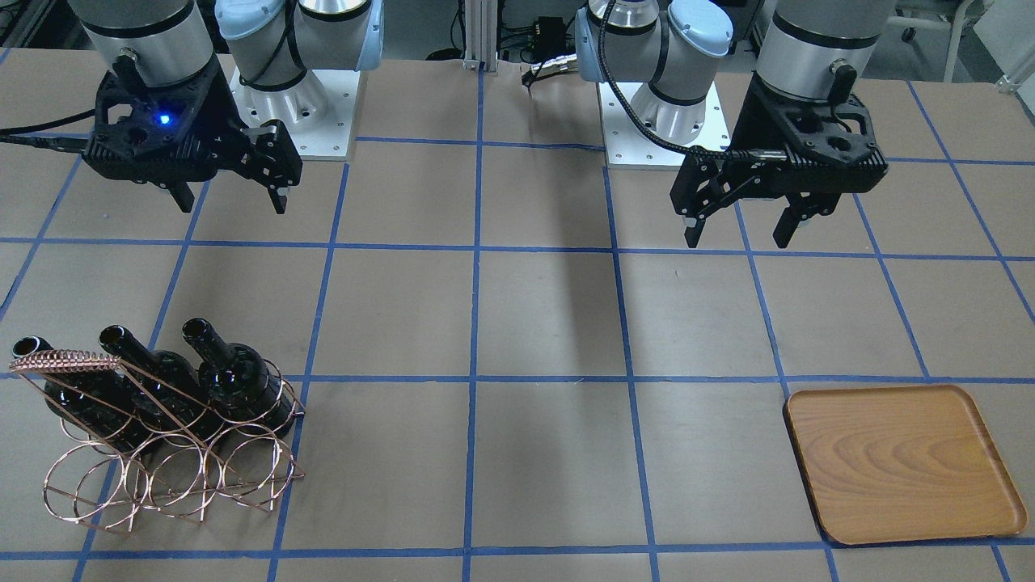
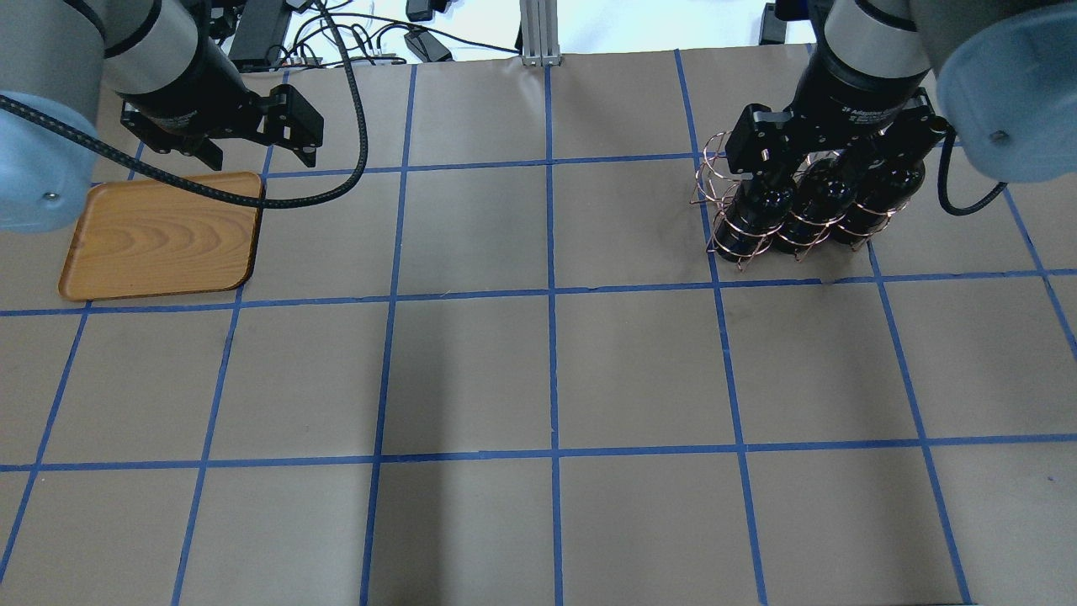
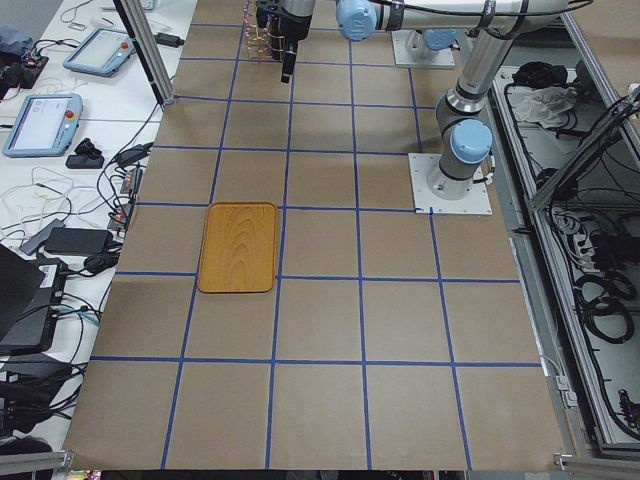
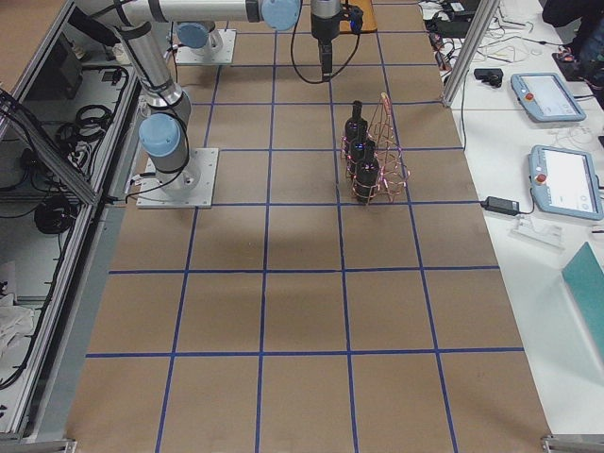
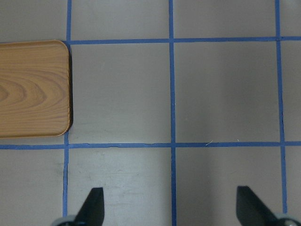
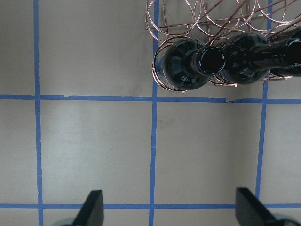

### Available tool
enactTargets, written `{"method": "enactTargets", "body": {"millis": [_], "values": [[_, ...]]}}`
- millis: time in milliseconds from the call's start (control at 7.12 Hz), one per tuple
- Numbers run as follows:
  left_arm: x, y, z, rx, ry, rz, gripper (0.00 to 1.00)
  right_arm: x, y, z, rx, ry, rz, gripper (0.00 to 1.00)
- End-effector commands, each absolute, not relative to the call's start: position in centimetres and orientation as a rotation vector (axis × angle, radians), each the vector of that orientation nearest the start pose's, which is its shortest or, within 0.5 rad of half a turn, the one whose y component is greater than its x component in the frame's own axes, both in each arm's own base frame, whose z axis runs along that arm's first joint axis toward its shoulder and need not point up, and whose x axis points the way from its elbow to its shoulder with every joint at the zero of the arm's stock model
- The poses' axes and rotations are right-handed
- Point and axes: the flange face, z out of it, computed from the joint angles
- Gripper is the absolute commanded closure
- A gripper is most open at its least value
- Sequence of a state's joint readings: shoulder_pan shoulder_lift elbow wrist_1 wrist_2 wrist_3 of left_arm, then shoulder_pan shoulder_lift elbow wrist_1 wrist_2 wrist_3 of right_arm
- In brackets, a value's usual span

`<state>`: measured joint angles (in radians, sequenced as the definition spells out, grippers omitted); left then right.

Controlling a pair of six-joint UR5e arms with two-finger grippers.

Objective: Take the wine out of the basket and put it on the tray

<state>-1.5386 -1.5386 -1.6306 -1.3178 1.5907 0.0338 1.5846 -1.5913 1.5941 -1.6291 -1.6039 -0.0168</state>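
Observation:
Three black wine bottles [image 1: 237, 380] lean in the copper wire basket [image 1: 166, 473], necks pointing up and toward the robot. In the overhead view the bottles [image 2: 757, 215] and the basket [image 2: 730, 234] are partly hidden by my right gripper [image 2: 829, 156]. My right gripper [image 1: 230, 198] is open and empty, high above the table on the robot's side of the basket. In its wrist view the bottles [image 6: 188, 66] lie beyond the fingertips [image 6: 92, 207]. The wooden tray [image 1: 901, 461] is empty. My left gripper [image 1: 740, 234] is open and empty, high above the table, inward of the tray and on the robot's side of it.
Brown paper with a grid of blue tape lines [image 1: 475, 323] covers the table. The two arm bases [image 1: 299, 113] stand at the robot's side. Cables [image 2: 336, 34] and teach pendants [image 4: 557, 179] lie beyond the table's far edge.

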Motion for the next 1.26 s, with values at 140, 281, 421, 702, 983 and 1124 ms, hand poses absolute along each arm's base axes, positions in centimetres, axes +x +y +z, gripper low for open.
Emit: {"method": "enactTargets", "body": {"millis": [140,281,421,702,983,1124], "values": [[-11.44,-50.30,50.02,0.006,3.095,-0.344,0.00,13.62,-48.77,49.30,-0.040,3.171,-0.097,0.00],[-11.44,-50.30,50.02,0.006,3.095,-0.344,0.00,13.67,-48.71,49.35,-0.030,3.166,-0.097,0.00],[-11.44,-50.30,50.02,0.001,3.095,-0.344,0.00,13.62,-48.64,49.41,-0.030,3.170,-0.097,0.00],[-11.44,-50.20,50.17,-0.013,3.095,-0.349,0.00,13.19,-48.70,49.85,-0.018,3.169,-0.109,0.00],[-11.43,-50.19,50.17,-0.013,3.094,-0.349,0.00,13.37,-48.56,50.04,-0.013,3.158,-0.121,0.00],[-11.43,-50.18,50.15,-0.016,3.094,-0.347,0.00,13.28,-48.76,50.15,-0.029,3.166,-0.145,0.00]]}}
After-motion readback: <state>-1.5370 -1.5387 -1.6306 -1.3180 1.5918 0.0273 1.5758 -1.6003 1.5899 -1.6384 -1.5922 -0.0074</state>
